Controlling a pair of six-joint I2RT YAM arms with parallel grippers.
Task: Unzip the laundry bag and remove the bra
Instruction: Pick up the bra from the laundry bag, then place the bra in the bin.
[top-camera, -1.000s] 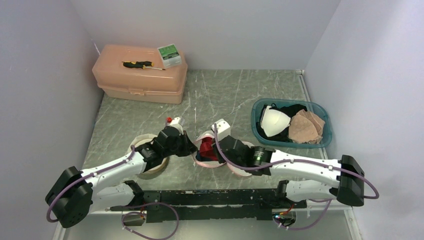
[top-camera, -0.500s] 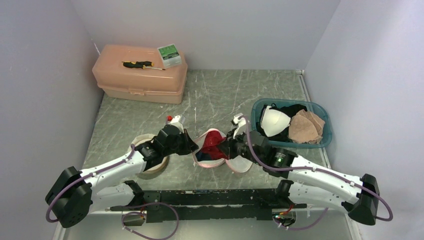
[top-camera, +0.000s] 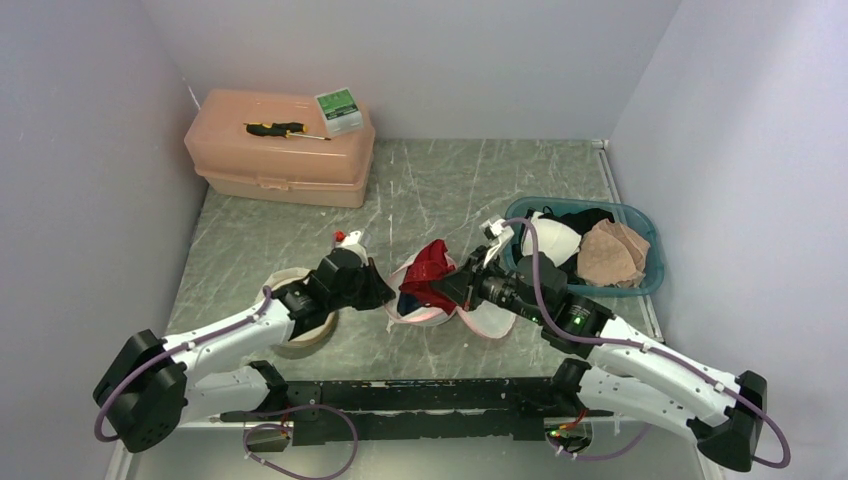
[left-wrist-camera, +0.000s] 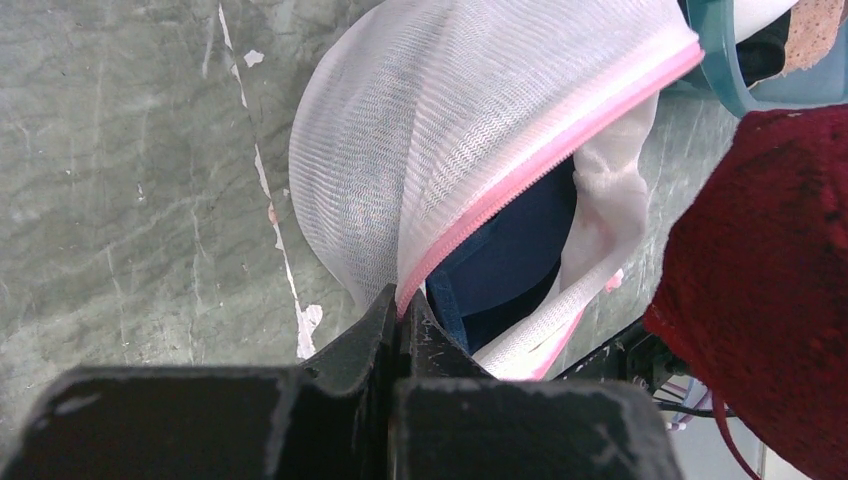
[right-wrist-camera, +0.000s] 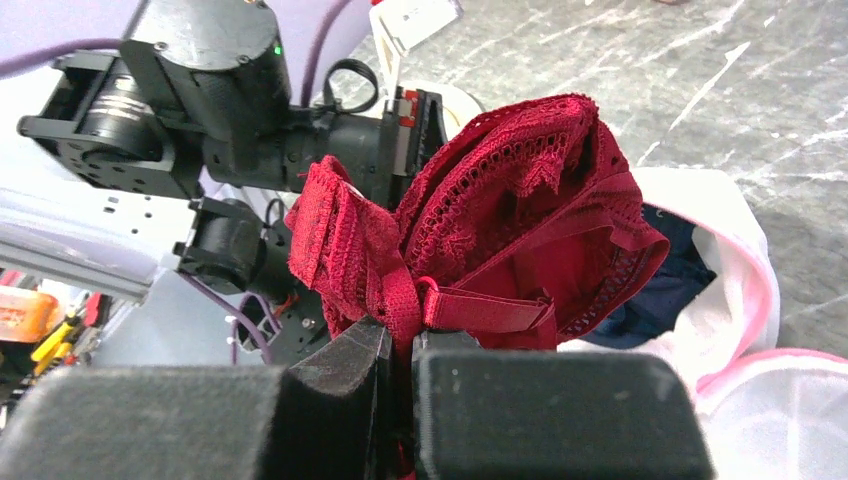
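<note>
Beige tape roll (top-camera: 300, 346): lies on the grey marbled table (top-camera: 450, 190), partly under the left arm.
Left gripper (left-wrist-camera: 402, 300): jaws pressed fully together, pinching the pink zipper edge of the bag at its left side.
White mesh laundry bag with pink zipper (left-wrist-camera: 430, 130): on the table between the two grippers, with its mouth gaping open.
Dark navy garment (left-wrist-camera: 510, 250): inside the open bag, visible through the mouth.
Right gripper (right-wrist-camera: 400, 335): jaws closed tight on a bunched fold and strap of the bra.
Red lace bra (right-wrist-camera: 500, 230): hangs from the right fingertips, raised over the bag's mouth and spreading toward the left gripper; whether its hem touches the mesh, I cannot tell.
Teal plastic basket (top-camera: 620, 287): just right of the right wrist, holding white, black and tan garments.
Peach plastic toolbox (top-camera: 280, 150): in the far-left corner, with a black-and-yellow screwdriver (top-camera: 285, 129) and a small green box (top-camera: 338, 110) on its lid.
</note>
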